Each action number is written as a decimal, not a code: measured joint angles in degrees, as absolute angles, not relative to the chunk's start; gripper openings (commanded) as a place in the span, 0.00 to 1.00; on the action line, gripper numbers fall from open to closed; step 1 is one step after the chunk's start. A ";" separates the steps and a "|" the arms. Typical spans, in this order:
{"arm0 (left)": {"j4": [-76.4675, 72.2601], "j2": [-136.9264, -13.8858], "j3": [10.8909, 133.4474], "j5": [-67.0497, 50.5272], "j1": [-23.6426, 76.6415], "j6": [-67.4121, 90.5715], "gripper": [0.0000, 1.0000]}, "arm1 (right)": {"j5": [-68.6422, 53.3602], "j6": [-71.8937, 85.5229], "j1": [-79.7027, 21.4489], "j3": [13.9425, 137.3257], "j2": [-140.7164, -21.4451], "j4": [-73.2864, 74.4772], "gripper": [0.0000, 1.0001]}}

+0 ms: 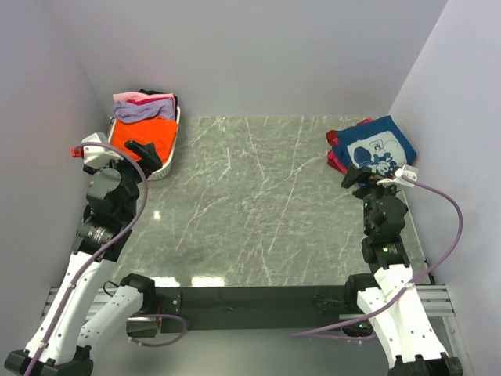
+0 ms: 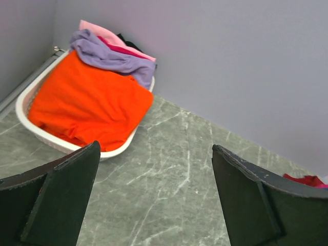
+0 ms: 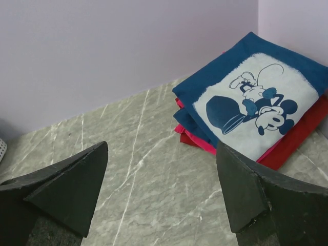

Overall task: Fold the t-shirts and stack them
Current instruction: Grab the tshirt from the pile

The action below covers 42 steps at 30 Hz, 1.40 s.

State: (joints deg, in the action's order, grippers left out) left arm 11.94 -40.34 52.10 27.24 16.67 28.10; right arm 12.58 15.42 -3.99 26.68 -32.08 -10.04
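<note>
Jaws gaping wide and empty, left gripper [image 2: 155, 154] faces the basket [image 2: 23, 100] heaped with the orange tee [image 2: 87, 105] and more unfolded, right gripper [image 3: 162, 148] faces the navy print tee [image 3: 256, 102] topping the folded stack, so several remain.

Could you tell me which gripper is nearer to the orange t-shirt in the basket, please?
Left. The left gripper hovers open well above and short of the orange t-shirt; the right gripper is at the opposite side, open, by the folded stack.
</note>
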 measured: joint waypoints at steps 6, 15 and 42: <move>13.13 -40.58 52.10 32.01 18.33 28.16 0.97 | 12.56 15.46 -3.99 26.68 -32.01 -9.76 0.92; 14.46 -42.54 52.21 36.27 20.10 27.55 0.95 | 12.53 15.64 -3.99 26.68 -31.92 -9.52 0.92; 6.46 -90.45 67.79 25.98 10.09 15.70 0.84 | 11.53 17.80 -3.99 27.00 -32.82 -7.64 0.91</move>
